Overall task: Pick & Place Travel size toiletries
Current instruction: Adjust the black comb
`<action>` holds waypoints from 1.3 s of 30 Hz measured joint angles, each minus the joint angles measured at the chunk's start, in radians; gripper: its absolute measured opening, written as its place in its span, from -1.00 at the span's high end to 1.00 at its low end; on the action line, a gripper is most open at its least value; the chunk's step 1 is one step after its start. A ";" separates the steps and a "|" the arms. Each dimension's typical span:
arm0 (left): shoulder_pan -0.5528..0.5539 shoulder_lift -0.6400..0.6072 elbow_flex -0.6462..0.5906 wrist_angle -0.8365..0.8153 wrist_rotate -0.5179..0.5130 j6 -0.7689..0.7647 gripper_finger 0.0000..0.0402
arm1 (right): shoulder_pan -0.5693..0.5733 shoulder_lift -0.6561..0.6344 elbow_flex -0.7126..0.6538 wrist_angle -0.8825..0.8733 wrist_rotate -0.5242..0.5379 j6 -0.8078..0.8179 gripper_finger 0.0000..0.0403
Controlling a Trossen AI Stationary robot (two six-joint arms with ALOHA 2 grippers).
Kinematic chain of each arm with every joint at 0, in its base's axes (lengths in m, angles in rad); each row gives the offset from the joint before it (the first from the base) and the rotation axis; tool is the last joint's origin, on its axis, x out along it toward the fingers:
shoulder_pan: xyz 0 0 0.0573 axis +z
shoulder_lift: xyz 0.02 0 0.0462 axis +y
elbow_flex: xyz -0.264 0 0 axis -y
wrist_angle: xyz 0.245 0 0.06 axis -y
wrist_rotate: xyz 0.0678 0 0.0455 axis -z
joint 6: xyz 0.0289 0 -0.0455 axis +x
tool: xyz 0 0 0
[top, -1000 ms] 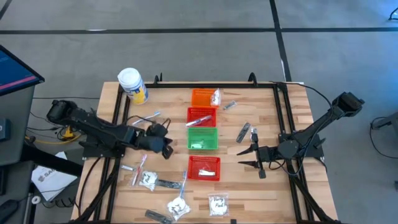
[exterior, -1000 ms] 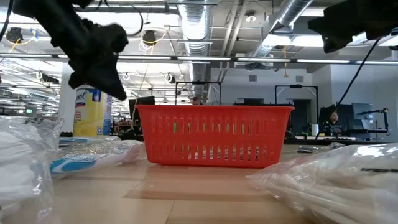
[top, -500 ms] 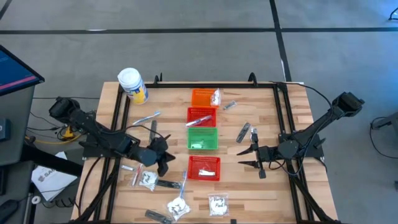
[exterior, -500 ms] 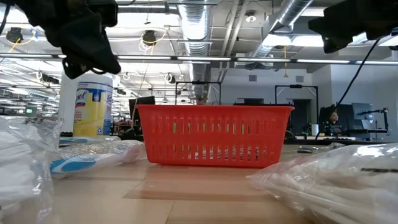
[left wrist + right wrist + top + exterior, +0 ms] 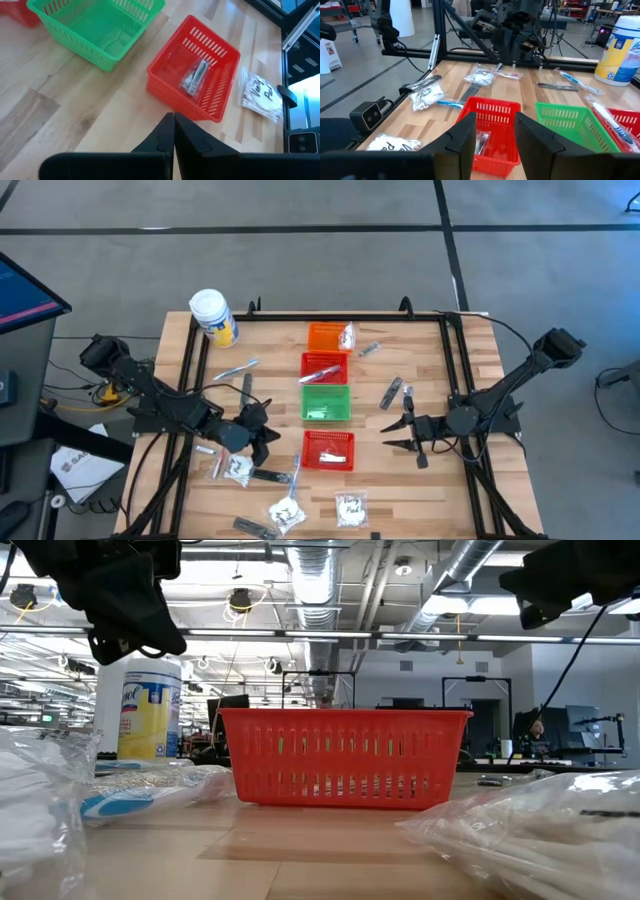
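Travel size toiletries lie scattered on the wooden table: clear sachets (image 5: pixel 238 470) (image 5: pixel 288 512) (image 5: pixel 350 508), toothbrushes (image 5: pixel 235 368) (image 5: pixel 295 473), a dark strip (image 5: pixel 247 390) and silvery pieces (image 5: pixel 392 392). One sachet (image 5: pixel 195 77) lies inside the near red basket (image 5: pixel 328 448). My left gripper (image 5: pixel 262 438) hangs shut and empty above the table, just left of that basket; its fingertips (image 5: pixel 173 120) meet with nothing between them. My right gripper (image 5: pixel 400 430) hovers open to the right of the baskets, its fingers (image 5: pixel 470 135) pointing level toward the red basket (image 5: pixel 492 127).
Orange (image 5: pixel 326 336), red (image 5: pixel 324 366) and green (image 5: pixel 326 402) mesh baskets stand in a row down the table's middle, above the near red one. A large white jar with a yellow label (image 5: pixel 212 315) stands at the far left. Black frame rails (image 5: pixel 455 380) run along both sides.
My left gripper has swung toward the table's near edge, from beside the green basket to beside the near red basket, staying shut. In the low view it has moved up, uncovering the jar.
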 joint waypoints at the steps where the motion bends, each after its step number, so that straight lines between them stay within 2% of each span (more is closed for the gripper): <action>1: 0.000 0.000 0.000 0.000 0.000 0.000 1.00 | -0.003 0.000 0.000 0.000 0.000 0.000 0.40; 14: 0.000 0.000 0.000 0.000 0.000 0.010 1.00 | -0.027 0.000 0.000 -0.011 0.001 0.036 0.41; 27: 0.000 0.000 0.001 0.000 -0.029 0.012 1.00 | -0.227 0.000 0.000 -0.303 0.011 0.322 0.41; 39: 0.000 0.000 0.001 0.002 -0.110 0.038 1.00 | -0.301 0.000 0.000 -0.396 0.010 0.359 0.41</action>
